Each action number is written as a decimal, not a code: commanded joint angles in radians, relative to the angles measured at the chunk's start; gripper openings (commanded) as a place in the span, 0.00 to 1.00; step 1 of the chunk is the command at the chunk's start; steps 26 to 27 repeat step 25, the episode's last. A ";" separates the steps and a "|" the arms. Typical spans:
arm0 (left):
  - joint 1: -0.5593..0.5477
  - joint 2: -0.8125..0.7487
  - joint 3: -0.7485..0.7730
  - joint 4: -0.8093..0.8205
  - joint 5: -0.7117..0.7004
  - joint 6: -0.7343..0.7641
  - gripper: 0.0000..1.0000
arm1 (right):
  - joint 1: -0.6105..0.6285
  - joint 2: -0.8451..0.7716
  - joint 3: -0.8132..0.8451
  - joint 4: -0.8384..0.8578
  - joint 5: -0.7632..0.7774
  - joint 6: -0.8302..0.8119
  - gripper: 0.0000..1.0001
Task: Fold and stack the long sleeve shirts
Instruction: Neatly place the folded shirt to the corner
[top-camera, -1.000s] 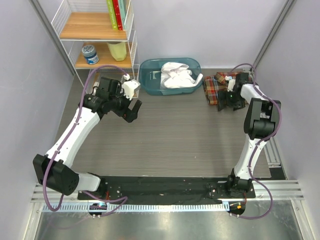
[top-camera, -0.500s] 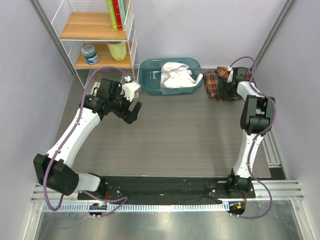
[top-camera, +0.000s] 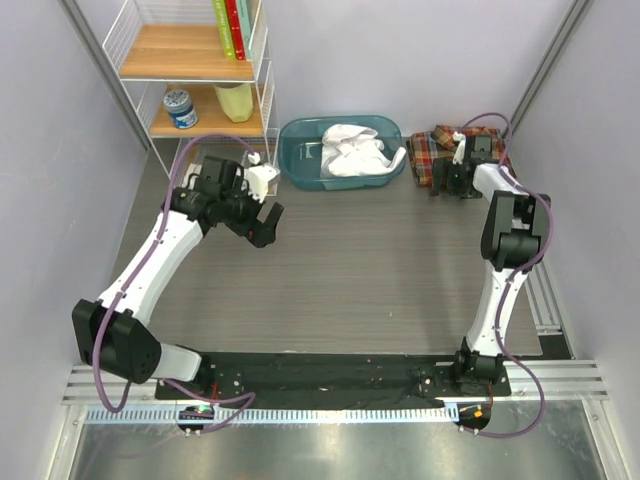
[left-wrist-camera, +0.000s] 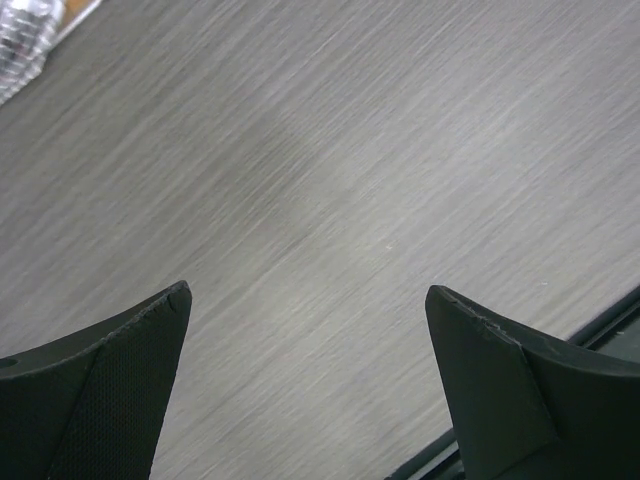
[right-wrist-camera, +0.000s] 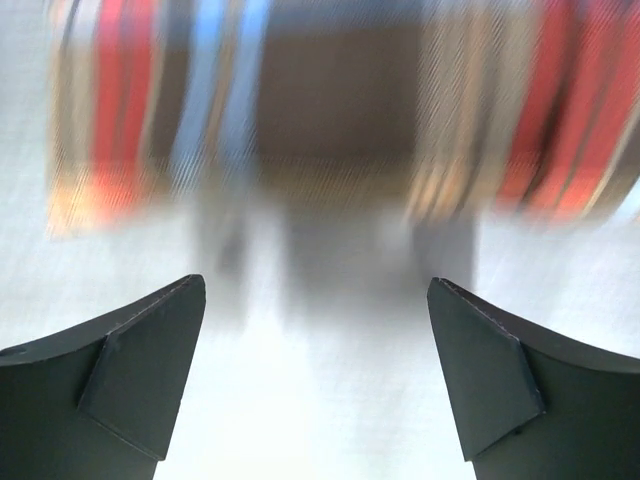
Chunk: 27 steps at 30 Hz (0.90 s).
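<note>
Top external, plaid shirt (top-camera: 428, 148): we see it bunched at the bench's (top-camera: 340, 270) far right corner.
White shirt (top-camera: 352, 150): inside the teal tub (top-camera: 300, 162).
Left pincer (top-camera: 265, 224): wide, empty, above bare bench.
Right pincer (top-camera: 458, 182): wide, just short of the plaid shirt, gripping nothing.

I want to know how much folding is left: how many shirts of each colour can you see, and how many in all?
plaid shirt: 1, bunched on the table at the far right
white shirt: 1 crumpled heap in the teal basin; I cannot tell whether it hides more
Total: 2 shirts in view
</note>
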 joint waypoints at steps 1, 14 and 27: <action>0.041 0.028 0.077 -0.018 0.127 -0.112 1.00 | 0.011 -0.291 -0.071 -0.093 -0.113 -0.049 1.00; 0.098 0.065 0.039 -0.007 0.083 -0.257 1.00 | 0.015 -0.813 -0.375 -0.398 -0.307 -0.183 1.00; 0.099 -0.100 -0.218 0.076 -0.059 -0.175 1.00 | 0.067 -1.175 -0.806 -0.355 -0.261 -0.193 1.00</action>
